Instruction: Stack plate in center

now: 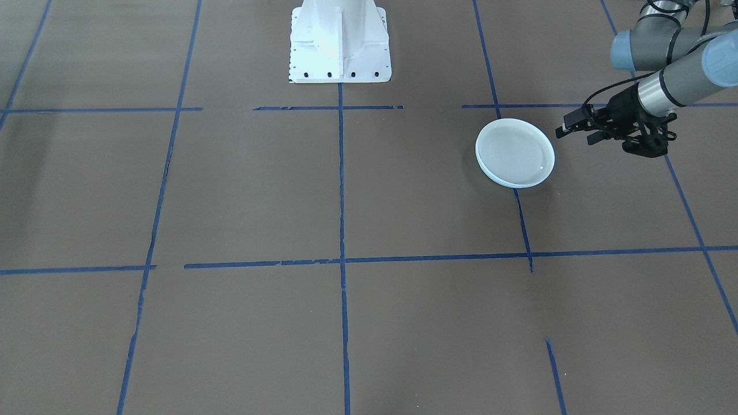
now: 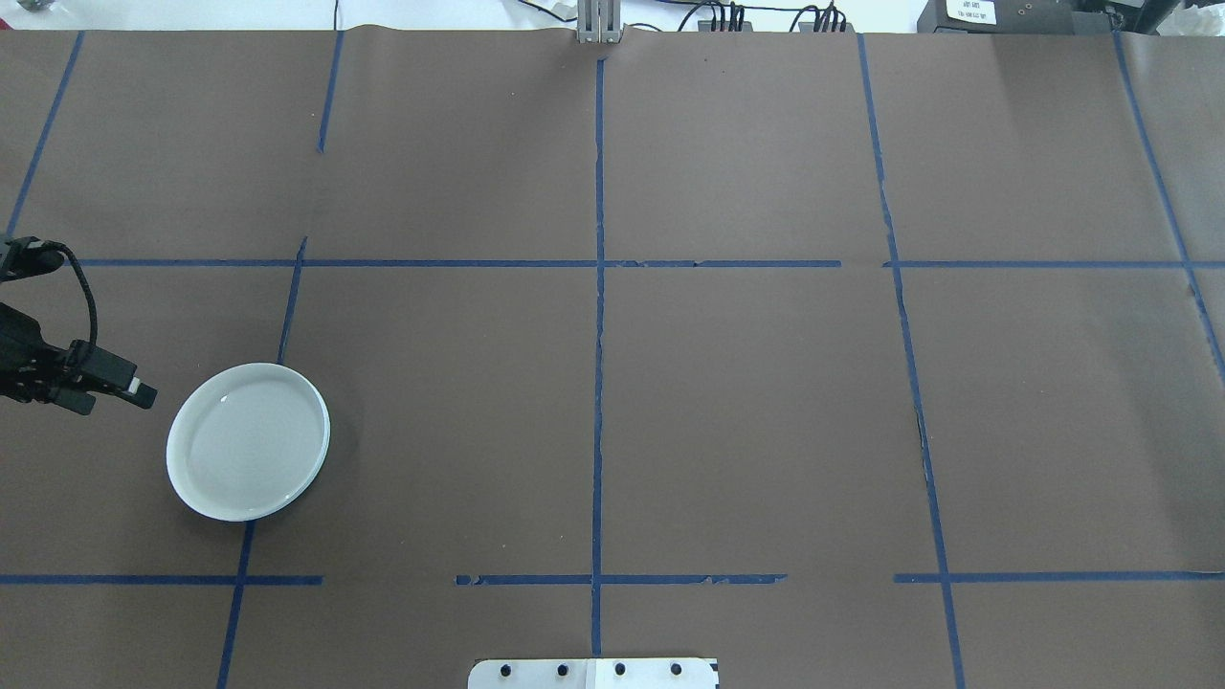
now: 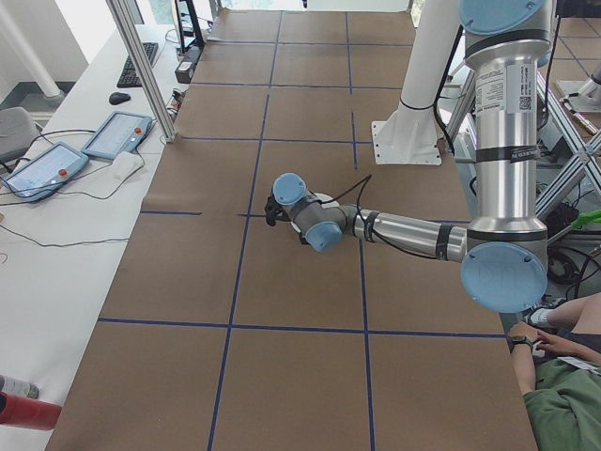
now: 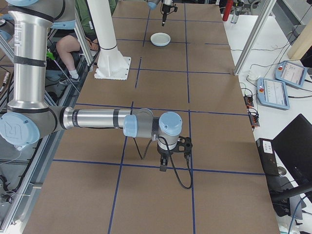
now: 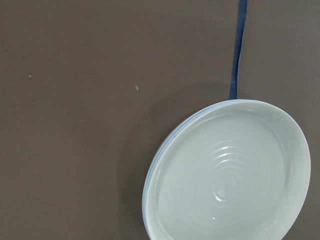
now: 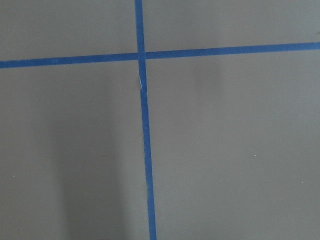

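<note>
Brown paper taped into a grid of blue lines covers the table (image 2: 746, 411), and on it we see one stack of plates, well over toward our left arm's side. On top sits the glossy pale plate (image 2: 249, 442) with concentric rings; the left wrist view shows a light-blue rim (image 5: 151, 172) peeping out beneath it, which we take for the light-blue plate, and the front view hints at layered edges. How many plates lie under the top one we cannot count.

Our left gripper (image 1: 579, 131) hangs just beside the stack, apart from it and carrying nothing. Its fingers appear to stand a little apart. From that gripper the stack lies straight ahead of the fingertips, toward the middle of the table, near but not touching. Being round, the plates offer no long axis; any rim point serves.

Our right gripper (image 4: 165, 163) shows only in the right side view, far across the table from the stack, pointing down over a tape crossing. Whether its fingers are apart or closed we cannot tell, and its wrist camera shows only paper and tape.

We judge the left arm far the nearer. The stacking looks done, though the pile does not sit at the table's middle.
</note>
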You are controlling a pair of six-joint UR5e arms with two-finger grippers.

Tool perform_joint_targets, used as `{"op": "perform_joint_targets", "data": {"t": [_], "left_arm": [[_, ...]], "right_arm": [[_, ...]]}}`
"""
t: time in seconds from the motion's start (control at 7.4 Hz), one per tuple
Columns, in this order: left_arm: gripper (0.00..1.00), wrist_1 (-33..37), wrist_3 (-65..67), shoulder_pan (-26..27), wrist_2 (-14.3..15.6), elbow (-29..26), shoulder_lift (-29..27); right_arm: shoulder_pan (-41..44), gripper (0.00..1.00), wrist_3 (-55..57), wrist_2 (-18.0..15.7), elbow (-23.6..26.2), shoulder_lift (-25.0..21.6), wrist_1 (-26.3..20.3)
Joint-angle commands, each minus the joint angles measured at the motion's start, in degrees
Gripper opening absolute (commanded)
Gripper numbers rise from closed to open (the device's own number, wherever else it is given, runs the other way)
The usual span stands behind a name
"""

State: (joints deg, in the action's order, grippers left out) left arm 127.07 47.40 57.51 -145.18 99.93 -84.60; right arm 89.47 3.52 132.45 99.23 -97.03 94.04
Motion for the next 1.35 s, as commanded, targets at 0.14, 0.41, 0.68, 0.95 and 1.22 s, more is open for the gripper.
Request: {"op": "perform_joint_targets", "data": {"t": [0.14, 0.41, 0.68, 0.95, 1.22], "left_arm": [[1.00, -9.6, -25.8, 9.2, 5.3, -0.2, 2.4], [1.00, -25.2, -44.0, 15.9, 13.3, 0.5, 1.9], [1.00, -36.8, -54.5, 25.0, 15.2, 0.4, -0.9], [1.00, -38.1, -54.7, 36.8, 14.6, -1.0, -0.3], [1.00, -38.5, -54.5, 37.7, 14.6, -1.8, 0.7]], "right_arm": [[0.0, 1.00, 0.0, 0.0, 0.0, 0.0, 0.0], [0.0, 1.00, 0.0, 0.0, 0.0, 0.0, 0.0], [0.0, 1.00, 0.0, 0.0, 0.0, 0.0, 0.0], [0.0, 1.00, 0.0, 0.0, 0.0, 0.0, 0.0], [0.0, 1.00, 0.0, 0.0, 0.0, 0.0, 0.0]]}}
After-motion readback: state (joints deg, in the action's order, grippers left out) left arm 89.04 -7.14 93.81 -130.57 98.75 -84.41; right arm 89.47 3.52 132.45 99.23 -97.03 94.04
